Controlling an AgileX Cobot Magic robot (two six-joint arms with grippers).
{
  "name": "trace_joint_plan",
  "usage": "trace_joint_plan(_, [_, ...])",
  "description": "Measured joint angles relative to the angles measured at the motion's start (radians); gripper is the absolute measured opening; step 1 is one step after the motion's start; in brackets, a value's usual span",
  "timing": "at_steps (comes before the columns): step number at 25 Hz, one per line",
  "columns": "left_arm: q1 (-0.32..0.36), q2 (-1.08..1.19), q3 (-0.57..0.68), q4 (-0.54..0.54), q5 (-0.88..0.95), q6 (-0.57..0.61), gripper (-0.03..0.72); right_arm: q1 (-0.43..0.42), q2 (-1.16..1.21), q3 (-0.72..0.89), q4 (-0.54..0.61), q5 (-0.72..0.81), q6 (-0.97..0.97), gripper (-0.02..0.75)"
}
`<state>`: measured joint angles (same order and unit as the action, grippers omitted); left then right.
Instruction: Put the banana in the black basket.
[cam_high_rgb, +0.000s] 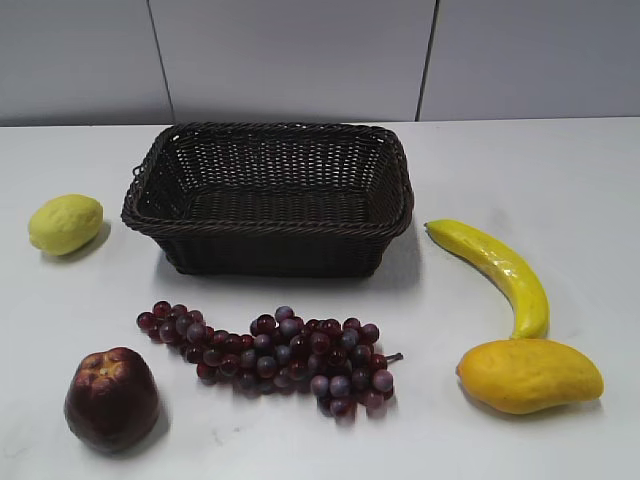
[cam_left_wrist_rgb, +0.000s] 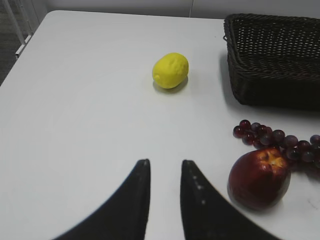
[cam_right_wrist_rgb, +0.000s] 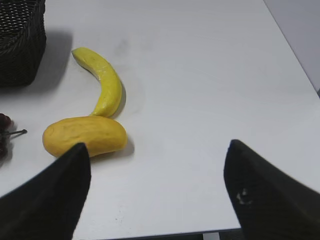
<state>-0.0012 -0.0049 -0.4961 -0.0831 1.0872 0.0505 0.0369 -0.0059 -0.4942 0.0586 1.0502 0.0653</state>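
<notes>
Yellow and glossy, the one banana (cam_high_rgb: 497, 272) lies on the white table (cam_high_rgb: 560, 180) right of the one black basket (cam_high_rgb: 270, 197), its lower end touching the mango (cam_high_rgb: 530, 375); in the right wrist view the basket is cut off; the right gripper (cam_right_wrist_rgb: 157, 150) is spread wide, the left gripper (cam_left_wrist_rgb: 164, 167) narrowly parted, both empty; one lemon (cam_high_rgb: 65, 223), one apple (cam_high_rgb: 111, 397), one grape bunch (cam_high_rgb: 272, 355).
</notes>
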Motion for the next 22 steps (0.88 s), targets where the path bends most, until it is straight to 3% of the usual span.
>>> trace_joint_plan(15, [0.000,0.000,0.000,0.000,0.000,0.000,0.204,0.000,0.012,-0.007,0.000,-0.006,0.000,0.639])
trace_joint_plan(22, [0.000,0.000,0.000,0.000,0.000,0.000,0.204,0.000,0.206,-0.030,0.000,-0.210,0.000,0.627])
